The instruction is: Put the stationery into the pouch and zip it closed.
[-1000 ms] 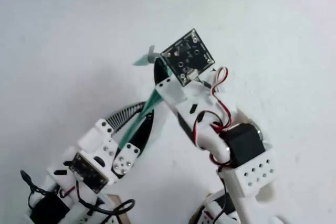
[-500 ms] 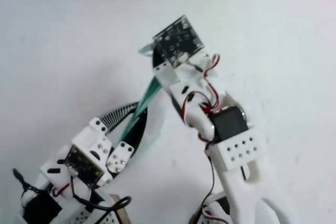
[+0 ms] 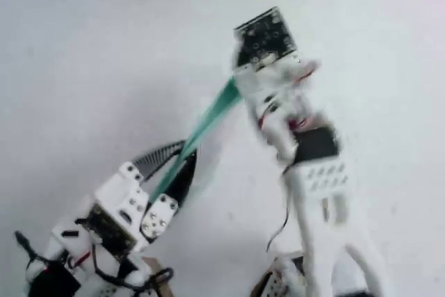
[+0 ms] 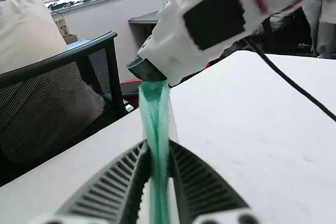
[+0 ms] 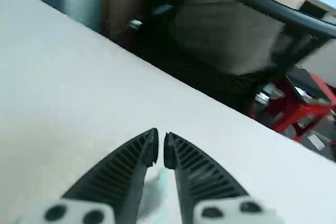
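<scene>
You're seeing open white table (image 3: 76,67) on the left and on the far side, up to its far edge. At the near left, your left gripper (image 3: 182,160) is angling far-right, its jaws clamping the teal pouch (image 3: 208,119). The pouch is stretching taut to your right gripper (image 5: 160,148), whose jaws are pinching almost together on its far end. From above, the wrist camera is hiding that grip, and you cannot tell how the zipper is standing.

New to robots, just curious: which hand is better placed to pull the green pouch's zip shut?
Right, probably: the right hand grips the far end of the pouch, while the left hand clamps its near end as anchor.
</scene>
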Motion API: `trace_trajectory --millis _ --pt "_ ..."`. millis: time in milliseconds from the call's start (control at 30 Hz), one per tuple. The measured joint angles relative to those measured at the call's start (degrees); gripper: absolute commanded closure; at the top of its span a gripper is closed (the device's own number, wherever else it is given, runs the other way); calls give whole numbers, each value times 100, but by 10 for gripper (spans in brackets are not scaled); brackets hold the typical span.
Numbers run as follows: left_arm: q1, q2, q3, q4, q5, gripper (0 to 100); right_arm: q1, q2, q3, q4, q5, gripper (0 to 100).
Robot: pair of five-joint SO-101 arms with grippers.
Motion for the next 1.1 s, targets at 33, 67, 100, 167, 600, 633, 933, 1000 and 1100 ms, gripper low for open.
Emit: trace_trajectory --millis 33,67,100,167,600,633,933,1000,1100 --pt "35 0 0 26 0 979 246 220 9 -88 53 981" --pt "9 0 0 62 0 979 352 343 62 -132 114 981" --pt "9 0 -9 79 0 979 457 510 79 -211 141 981" --pt "26 0 -44 114 0 979 527 695 62 -316 167 981" --pt "26 0 -26 123 0 979 642 264 70 18 167 981" --pt "26 0 9 105 0 979 668 123 70 193 167 981" --pt "-422 0 791 -1055 -237 979 1679 -1020 1591 484 -1723 981" --pt "-510 0 862 -1222 -237 979 1714 -1196 2224 88 -1890 981" --pt "-554 0 923 -1468 -273 979 1705 -1266 3297 -809 -1934 981"
